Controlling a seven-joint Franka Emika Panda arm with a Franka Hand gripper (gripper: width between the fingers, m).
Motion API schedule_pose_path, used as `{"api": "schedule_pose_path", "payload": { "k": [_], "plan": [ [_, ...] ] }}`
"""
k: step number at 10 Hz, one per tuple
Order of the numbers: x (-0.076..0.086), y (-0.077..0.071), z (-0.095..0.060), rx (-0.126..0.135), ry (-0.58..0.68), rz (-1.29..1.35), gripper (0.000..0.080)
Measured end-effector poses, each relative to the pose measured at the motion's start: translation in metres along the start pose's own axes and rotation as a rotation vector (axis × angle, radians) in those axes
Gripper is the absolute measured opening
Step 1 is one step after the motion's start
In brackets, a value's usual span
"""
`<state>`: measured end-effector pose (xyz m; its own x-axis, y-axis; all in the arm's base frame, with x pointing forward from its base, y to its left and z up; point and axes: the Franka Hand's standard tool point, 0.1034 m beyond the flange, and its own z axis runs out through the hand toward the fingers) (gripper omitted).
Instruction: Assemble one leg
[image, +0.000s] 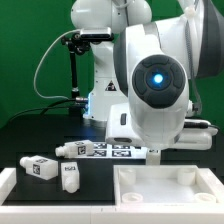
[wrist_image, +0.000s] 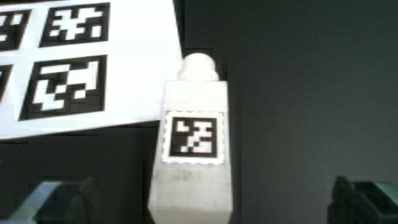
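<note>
In the wrist view a white leg (wrist_image: 196, 140) lies on the dark table, with a square tag on its upper side and its rounded tip pointing away from me. My gripper (wrist_image: 208, 200) is open and low over it. The dark fingers (wrist_image: 54, 200) stand wide on either side of the leg's near end, each with a clear gap to it. In the exterior view the arm (image: 150, 80) hides most of the gripper. Three more legs (image: 40, 168) lie on the table at the exterior view's left.
The marker board (wrist_image: 71, 60) lies right beside the leg; it also shows in the exterior view (image: 110, 152). The wide white tabletop piece (image: 165, 185) lies at the front on the exterior view's right. Cables hang behind the arm.
</note>
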<state>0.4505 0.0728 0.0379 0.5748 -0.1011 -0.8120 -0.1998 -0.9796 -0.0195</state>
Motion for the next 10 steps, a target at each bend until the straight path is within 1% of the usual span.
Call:
{"api": "schedule_pose_path", "payload": {
  "k": [1,2,3,4,5,7,9,10],
  "plan": [
    [0.000,0.001,0.003,-0.001,-0.007,0.000,0.0649],
    [0.002,0.003,0.014,0.000,-0.036,0.006,0.0649],
    [0.004,0.003,0.025,-0.004,-0.056,0.012,0.0649],
    [0.002,-0.001,0.038,-0.017,-0.078,0.009,0.0649],
    [0.002,-0.002,0.046,-0.023,-0.095,0.008,0.0649],
    [0.005,-0.003,0.048,-0.023,-0.095,0.005,0.0649],
    [0.005,-0.003,0.048,-0.023,-0.096,0.002,0.0386],
    [0.005,-0.003,0.048,-0.023,-0.096,0.000,0.0284]
  ]
}}
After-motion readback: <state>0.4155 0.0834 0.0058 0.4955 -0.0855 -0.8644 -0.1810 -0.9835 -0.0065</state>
